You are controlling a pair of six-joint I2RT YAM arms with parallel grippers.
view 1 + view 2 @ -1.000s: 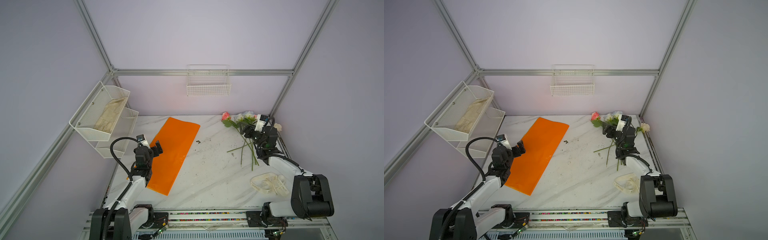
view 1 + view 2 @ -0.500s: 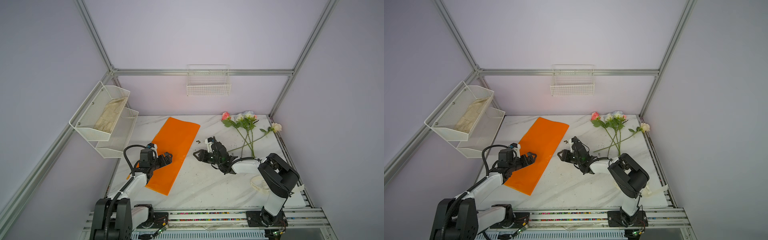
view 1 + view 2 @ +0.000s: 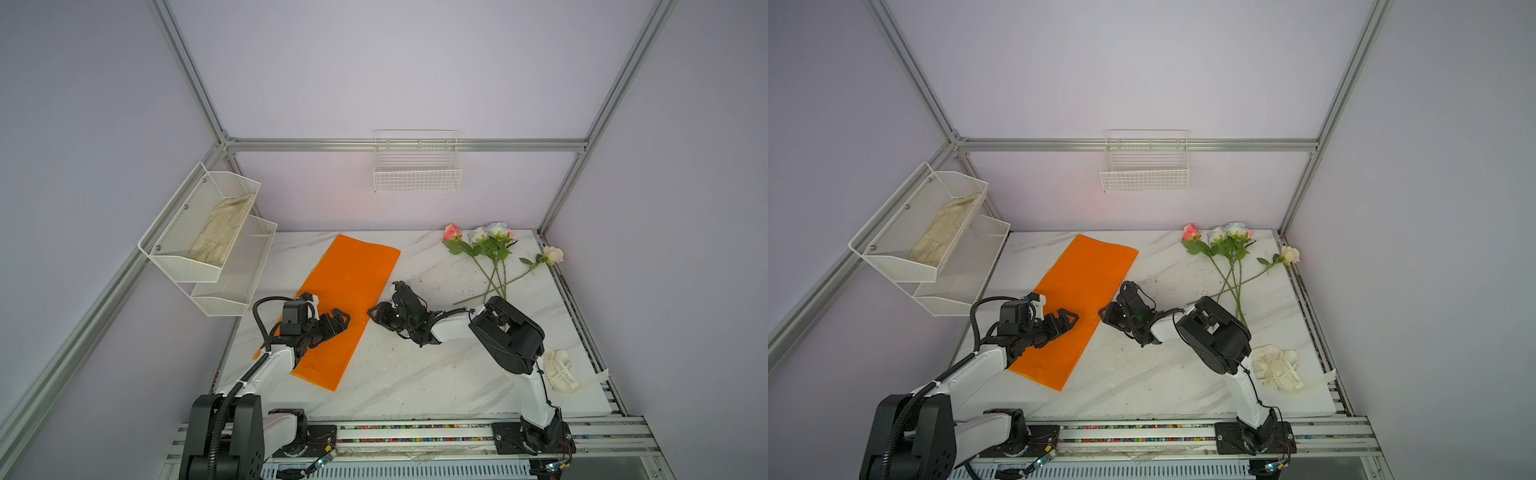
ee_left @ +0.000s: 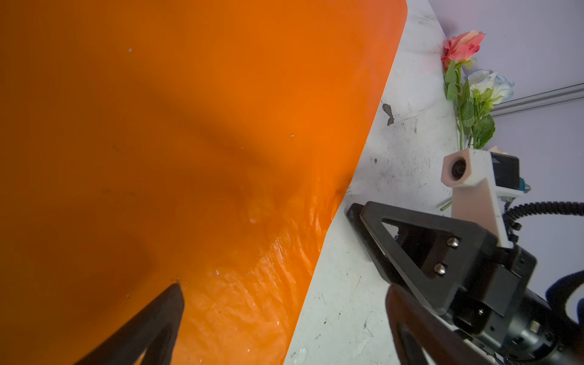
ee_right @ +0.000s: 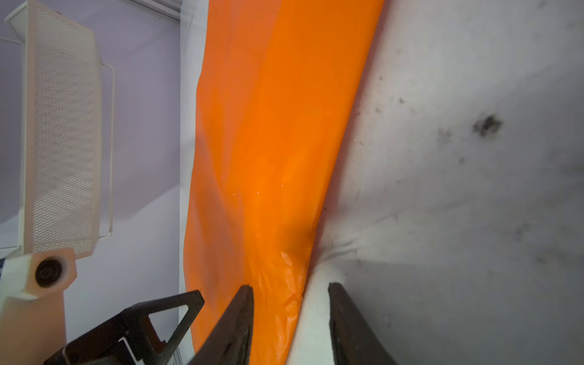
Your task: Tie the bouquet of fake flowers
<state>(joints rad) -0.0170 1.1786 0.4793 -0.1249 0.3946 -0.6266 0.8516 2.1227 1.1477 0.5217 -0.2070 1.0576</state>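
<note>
Partly parted, the right fingers [image 5: 234,322] straddle the long edge of the orange wrapping paper [image 5: 278,126], one over the sheet and one over the bench [image 5: 442,189], with nothing pinched. The left fingers [image 4: 148,328], spread wide and empty, hover above the same sheet, left of centre in both top views. The roses [image 3: 490,249] lie loose, well apart, right of centre. A cream ribbon [image 3: 1277,370] sits lower right.

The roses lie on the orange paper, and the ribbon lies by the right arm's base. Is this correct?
No. In both top views the roses lie on the bare table, apart from the orange paper. The ribbon part is right.
</note>
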